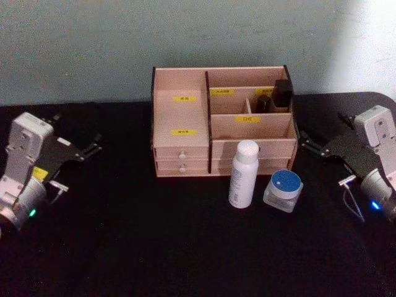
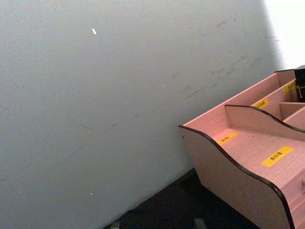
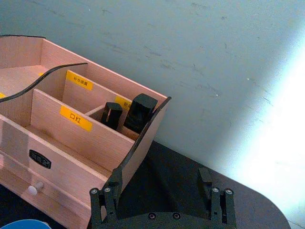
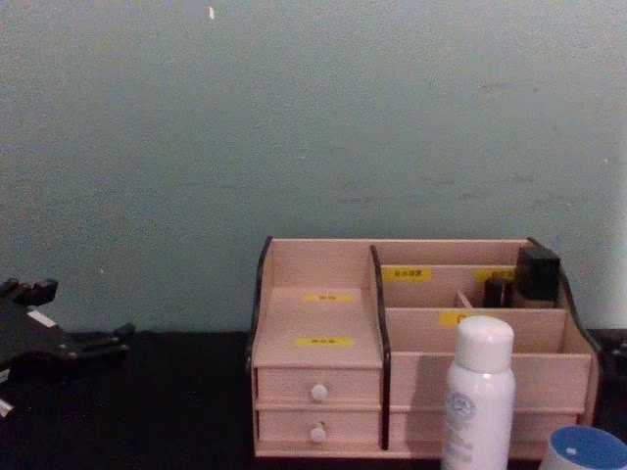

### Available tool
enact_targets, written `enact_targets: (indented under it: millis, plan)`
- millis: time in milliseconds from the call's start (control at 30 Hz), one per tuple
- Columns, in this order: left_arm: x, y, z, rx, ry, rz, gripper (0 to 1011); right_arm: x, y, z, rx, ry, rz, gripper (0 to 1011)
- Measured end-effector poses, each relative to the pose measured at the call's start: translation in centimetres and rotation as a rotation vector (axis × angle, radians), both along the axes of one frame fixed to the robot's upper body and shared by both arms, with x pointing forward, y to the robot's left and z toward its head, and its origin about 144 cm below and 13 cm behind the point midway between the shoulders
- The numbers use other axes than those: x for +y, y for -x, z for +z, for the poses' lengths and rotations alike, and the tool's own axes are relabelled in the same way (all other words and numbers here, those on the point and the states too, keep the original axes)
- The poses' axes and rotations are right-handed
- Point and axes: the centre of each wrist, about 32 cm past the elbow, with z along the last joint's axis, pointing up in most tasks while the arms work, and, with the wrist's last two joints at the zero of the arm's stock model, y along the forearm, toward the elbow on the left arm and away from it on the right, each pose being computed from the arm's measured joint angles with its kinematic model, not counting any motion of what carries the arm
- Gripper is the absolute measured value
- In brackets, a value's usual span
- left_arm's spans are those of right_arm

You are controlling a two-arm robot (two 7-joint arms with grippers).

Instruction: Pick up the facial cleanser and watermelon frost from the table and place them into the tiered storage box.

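Observation:
The tiered storage box (image 1: 185, 111) stands at the middle back of the black table, its stepped compartments open on top. Just in front of its right half stands a tall white bottle (image 1: 243, 173), which I take for the facial cleanser. Right of it sits a small clear jar with a blue lid (image 1: 283, 189), which I take for the watermelon frost. My left gripper (image 1: 93, 145) hovers open at the left, well clear of the box. On the far side my right gripper (image 1: 307, 143) is open too, a short way right of the box and the jar.
Two black items (image 1: 282, 93) stand in the box's back right compartments. Two small drawers with white knobs (image 1: 182, 162) are shut. A plain wall (image 4: 313, 117) rises directly behind the box. Bare black tabletop (image 1: 154, 247) lies in front.

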Motion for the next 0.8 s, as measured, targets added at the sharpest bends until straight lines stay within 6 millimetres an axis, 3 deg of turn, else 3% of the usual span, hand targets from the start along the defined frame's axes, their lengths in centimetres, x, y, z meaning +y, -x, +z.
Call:
enact_targets:
  millis: [800]
  plan:
    - [0.00, 0.00, 0.00, 0.000, 0.000, 0.000, 1001, 0.00, 0.00, 0.00, 0.000, 0.000, 0.000, 1000]
